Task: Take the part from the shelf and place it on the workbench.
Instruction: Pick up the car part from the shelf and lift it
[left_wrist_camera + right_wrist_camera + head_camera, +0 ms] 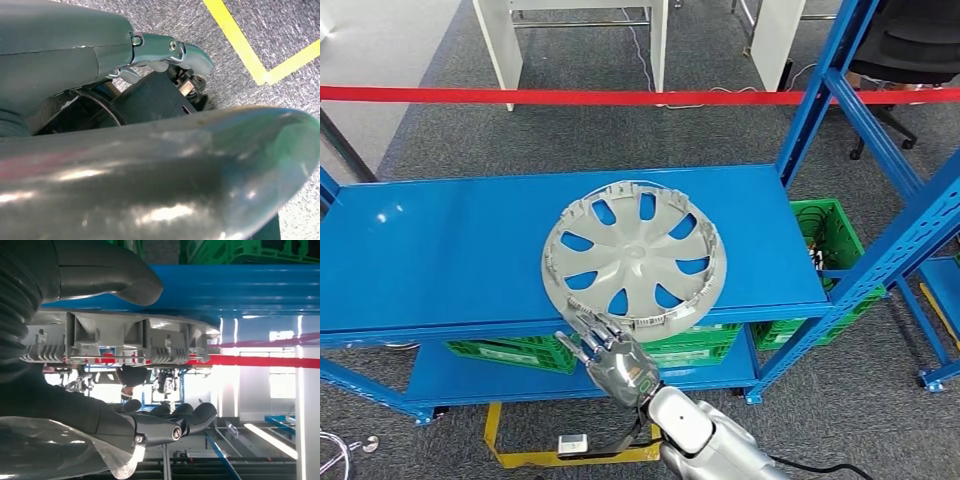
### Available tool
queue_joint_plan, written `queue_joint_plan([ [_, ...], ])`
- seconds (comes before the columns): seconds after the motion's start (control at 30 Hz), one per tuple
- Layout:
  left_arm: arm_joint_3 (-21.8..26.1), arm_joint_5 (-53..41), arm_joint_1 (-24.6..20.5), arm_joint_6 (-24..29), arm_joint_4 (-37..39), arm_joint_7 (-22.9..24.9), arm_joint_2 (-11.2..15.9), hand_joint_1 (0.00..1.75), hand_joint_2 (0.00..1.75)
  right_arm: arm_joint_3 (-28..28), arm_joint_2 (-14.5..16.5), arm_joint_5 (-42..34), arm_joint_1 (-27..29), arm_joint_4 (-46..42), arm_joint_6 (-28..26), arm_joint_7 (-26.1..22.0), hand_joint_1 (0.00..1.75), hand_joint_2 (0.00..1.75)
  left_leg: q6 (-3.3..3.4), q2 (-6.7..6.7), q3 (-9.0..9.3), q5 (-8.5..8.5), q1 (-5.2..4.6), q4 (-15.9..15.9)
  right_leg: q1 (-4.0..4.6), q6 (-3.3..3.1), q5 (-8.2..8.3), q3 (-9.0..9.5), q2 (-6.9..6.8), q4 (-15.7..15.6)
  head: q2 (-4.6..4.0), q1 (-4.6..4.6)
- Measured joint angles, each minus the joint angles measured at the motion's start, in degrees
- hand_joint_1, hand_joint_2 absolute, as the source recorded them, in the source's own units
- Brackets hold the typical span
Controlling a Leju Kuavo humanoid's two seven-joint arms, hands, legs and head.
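From the head view I see my right hand spread, empty, at the near rim of the hubcap lying flat on the blue shelf, just ahead. At the right wrist, thumb under the rim, fingers above. My left hand is over the grey floor.

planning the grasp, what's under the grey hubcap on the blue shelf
The grey plastic hubcap lies on the blue metal shelf top, its near edge overhanging. Green plastic crates sit on the lower level beneath. The right hand reaches at that edge; the shelf surface under the hubcap is covered.
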Motion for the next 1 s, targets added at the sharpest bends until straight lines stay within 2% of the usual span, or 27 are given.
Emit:
queue_joint_plan([
  [0.3, 0.0, 0.0, 0.0, -0.3, 0.0, 0.0, 0.0, 0.0, 0.0, -2.3, 0.0, 0.6, -0.3, 0.4, 0.0, 0.5, 0.0, 1.75, 0.0, 0.0, 0.0, 0.0, 0.0, 0.0, 0.0, 0.0, 0.0, 0.0, 0.0, 0.0, 0.0, 0.01],
  [0.5, 0.0, -0.3, -0.3, 0.2, 0.0, 1.1, -0.7, 0.0, 0.0, -4.5, 0.0, 1.7, -1.6, 3.2, 0.0, 3.2, 0.0, 1.75, 0.03, -0.02, 0.0, 0.02, -0.03, 0.0, -0.02, 0.01, 0.01, 0.01, -0.03, 0.0, 0.0, 0.0],
  [1.0, 0.0, -0.4, -0.3, 0.3, 0.0, 1.3, -1.3, 0.0, 0.0, -6.8, 0.0, 1.6, -3.4, 8.1, 0.0, 5.3, 0.0, 1.75, 0.03, -0.02, 0.0, 0.02, -0.02, 0.0, -0.02, 0.01, 0.01, 0.0, -0.02, 0.0, 0.0, 0.01],
])
